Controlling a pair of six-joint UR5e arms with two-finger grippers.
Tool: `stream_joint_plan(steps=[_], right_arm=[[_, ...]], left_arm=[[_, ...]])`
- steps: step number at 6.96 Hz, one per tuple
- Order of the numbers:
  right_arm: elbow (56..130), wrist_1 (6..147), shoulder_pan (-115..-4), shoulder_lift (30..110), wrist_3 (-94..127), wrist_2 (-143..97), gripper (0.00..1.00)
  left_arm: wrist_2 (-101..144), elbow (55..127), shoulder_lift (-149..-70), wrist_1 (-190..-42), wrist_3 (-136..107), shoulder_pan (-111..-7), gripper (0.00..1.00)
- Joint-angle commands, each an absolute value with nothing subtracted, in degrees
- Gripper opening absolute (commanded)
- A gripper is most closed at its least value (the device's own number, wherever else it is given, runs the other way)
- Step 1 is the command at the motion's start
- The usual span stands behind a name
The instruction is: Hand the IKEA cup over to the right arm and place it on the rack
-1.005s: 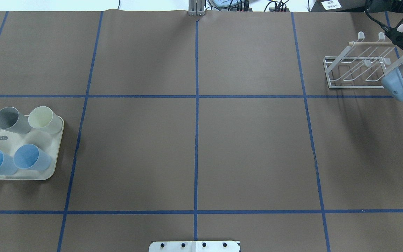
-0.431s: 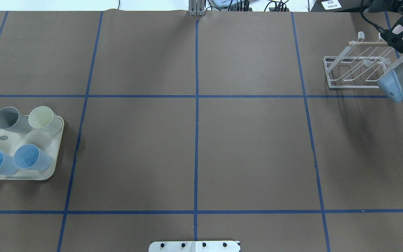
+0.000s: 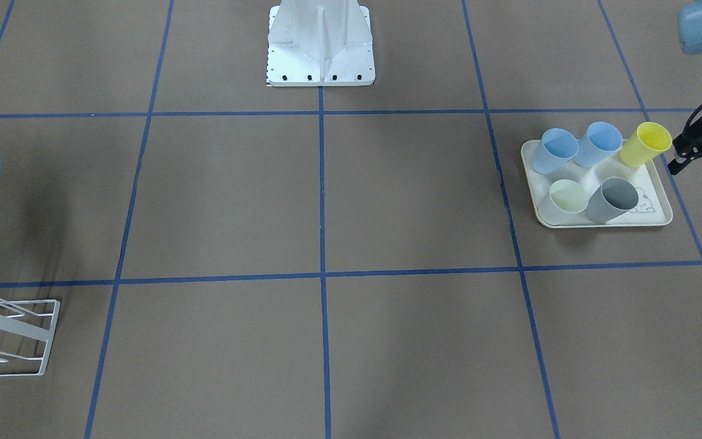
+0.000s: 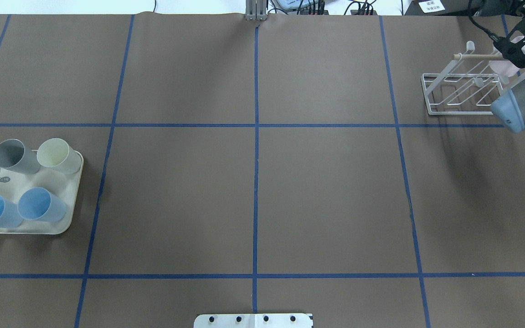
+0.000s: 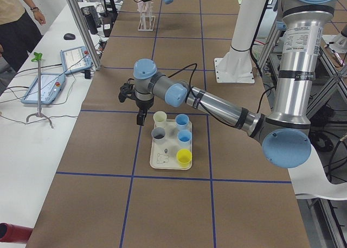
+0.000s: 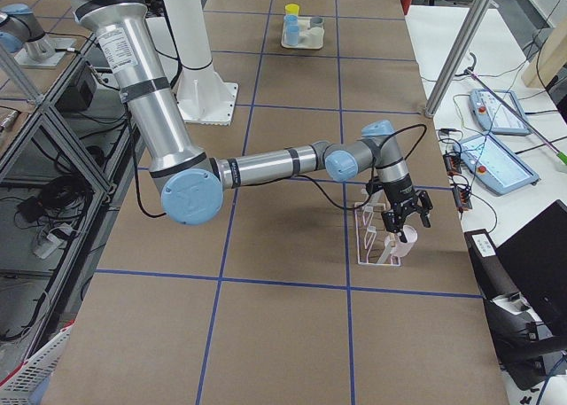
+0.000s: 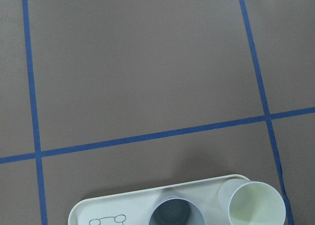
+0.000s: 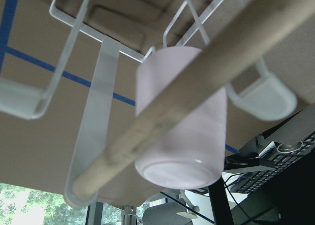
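Observation:
A pale pink IKEA cup [image 8: 182,116] hangs upside down on a prong of the white wire rack [image 4: 460,91], behind its wooden dowel [image 8: 162,121]. In the overhead view the cup [image 4: 503,67] shows just below my right gripper [image 4: 515,48]. That gripper hovers over the rack's far right end, open, with nothing between its fingers. In the right side view its spread fingers [image 6: 406,221] stand just above the cup [image 6: 406,242]. My left gripper [image 3: 701,166] hovers open and empty beside the tray, near the grey and cream cups.
A cream rabbit-print tray [image 4: 69,214] at the table's left edge holds grey [image 4: 14,156], cream [image 4: 57,156] and two blue cups [image 4: 41,205]. The white robot base [image 3: 320,46] stands at the table's middle edge. A person stands by the side bench [image 5: 19,25].
My right gripper has shifted slightly left over the rack's end, and the pink cup now shows beneath it on the rack. The tray and its cups have not moved.

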State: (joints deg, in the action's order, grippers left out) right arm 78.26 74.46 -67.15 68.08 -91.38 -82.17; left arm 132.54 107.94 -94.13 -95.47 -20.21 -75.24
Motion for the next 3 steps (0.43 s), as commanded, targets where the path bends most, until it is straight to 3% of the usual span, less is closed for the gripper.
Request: stream_joint_plan(steps=[1, 3], right_arm=[[79.6, 74.6, -67.4, 66.0, -88.6, -83.0, 0.92], [84.7, 75.2, -67.7, 65.9, -76.4, -92.4, 0.96]], left_arm=[[132.8, 108.2, -94.1, -95.5, -20.3, -75.3, 1.00], [132.5, 111.0, -94.1, -96.2, -20.3, -75.3, 1.00]])
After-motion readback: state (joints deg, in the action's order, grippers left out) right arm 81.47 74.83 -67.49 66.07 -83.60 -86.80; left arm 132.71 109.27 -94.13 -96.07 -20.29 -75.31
